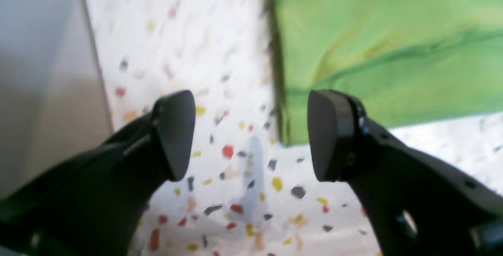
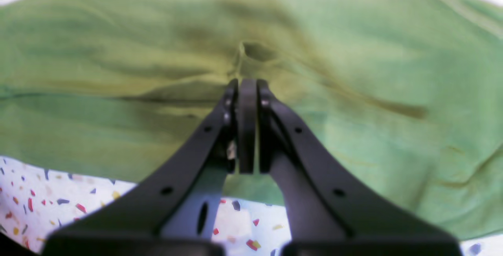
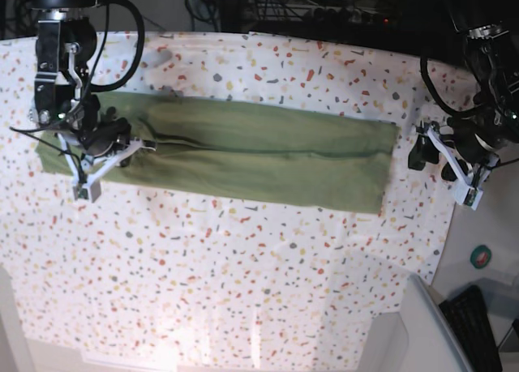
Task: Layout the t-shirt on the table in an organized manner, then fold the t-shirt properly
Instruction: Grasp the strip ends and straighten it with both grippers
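The shirt (image 3: 243,157) lies on the table (image 3: 243,283) as a long, narrow green band, folded lengthwise, running from one gripper to the other.

The left gripper (image 1: 251,136) has its jaws spread wide with nothing between them. It hangs over bare speckled cloth, just off the shirt's end. In the left wrist view the shirt (image 1: 393,47) sits ahead and to the right of the fingertips, its straight edge and corner falling between the two pads (image 1: 175,134) but beyond them, not touching. In the base view this gripper (image 3: 430,157) stands just beside the shirt's short edge, near the table's side.

The right gripper (image 2: 247,87) has its jaws pressed together. Its tips sit on the shirt (image 2: 373,91) at the other end, and a small pucker of cloth rises right in front of them. Whether a pinch of fabric is caught between the pads cannot be told. Wrinkles spread out to both sides of the tips. Behind the gripper, the shirt's near edge gives way to the table (image 2: 31,197). In the base view this gripper (image 3: 134,141) lies over the shirt's end, with creases running away from it along the band.
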Tool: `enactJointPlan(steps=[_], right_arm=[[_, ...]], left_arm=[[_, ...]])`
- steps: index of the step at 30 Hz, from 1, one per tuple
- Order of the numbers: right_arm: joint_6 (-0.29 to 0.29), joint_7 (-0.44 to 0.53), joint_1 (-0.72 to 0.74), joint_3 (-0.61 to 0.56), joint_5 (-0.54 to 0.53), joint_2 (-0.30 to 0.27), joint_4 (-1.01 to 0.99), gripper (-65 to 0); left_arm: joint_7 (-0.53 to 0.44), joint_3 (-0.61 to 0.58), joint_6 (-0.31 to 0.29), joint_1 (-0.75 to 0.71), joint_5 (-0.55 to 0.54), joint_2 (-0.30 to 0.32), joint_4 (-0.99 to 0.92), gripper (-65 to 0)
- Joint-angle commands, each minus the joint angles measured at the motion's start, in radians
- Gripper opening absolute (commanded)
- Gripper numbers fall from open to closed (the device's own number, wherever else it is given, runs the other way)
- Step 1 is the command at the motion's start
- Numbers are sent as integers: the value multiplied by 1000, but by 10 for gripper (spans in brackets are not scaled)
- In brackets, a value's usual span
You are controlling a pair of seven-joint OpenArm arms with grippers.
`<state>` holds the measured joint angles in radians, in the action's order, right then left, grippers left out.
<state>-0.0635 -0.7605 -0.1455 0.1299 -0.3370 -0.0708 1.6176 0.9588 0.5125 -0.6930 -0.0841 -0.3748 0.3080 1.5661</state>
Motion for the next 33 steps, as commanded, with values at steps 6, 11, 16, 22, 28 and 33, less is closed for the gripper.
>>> enactJointPlan(steps=[6, 11, 16, 22, 28, 33], right_arm=[[-8, 26, -19, 3, -14, -10, 138, -416], [-8, 26, -36, 7, -14, -10, 171, -345], [-8, 26, -38, 7, -14, -11, 171, -344], [-8, 26, -35, 3, -14, -10, 171, -344], [-8, 26, -36, 3, -14, -11, 166, -344], [-8, 26, -38, 3, -14, -11, 165, -344]], left_arm=[[-1, -122, -5, 102, -22, 39, -152, -143], [-14, -183, -5, 189, -17, 39, -352, -132], [-125, -203, -5, 195, -14, 39, -428, -132], [-134, -300, -5, 223, -14, 39, -527, -132], [-215, -311, -5, 217, -19, 35, -591, -135], [-217, -300, -5, 212, -23, 33, -597, -304]])
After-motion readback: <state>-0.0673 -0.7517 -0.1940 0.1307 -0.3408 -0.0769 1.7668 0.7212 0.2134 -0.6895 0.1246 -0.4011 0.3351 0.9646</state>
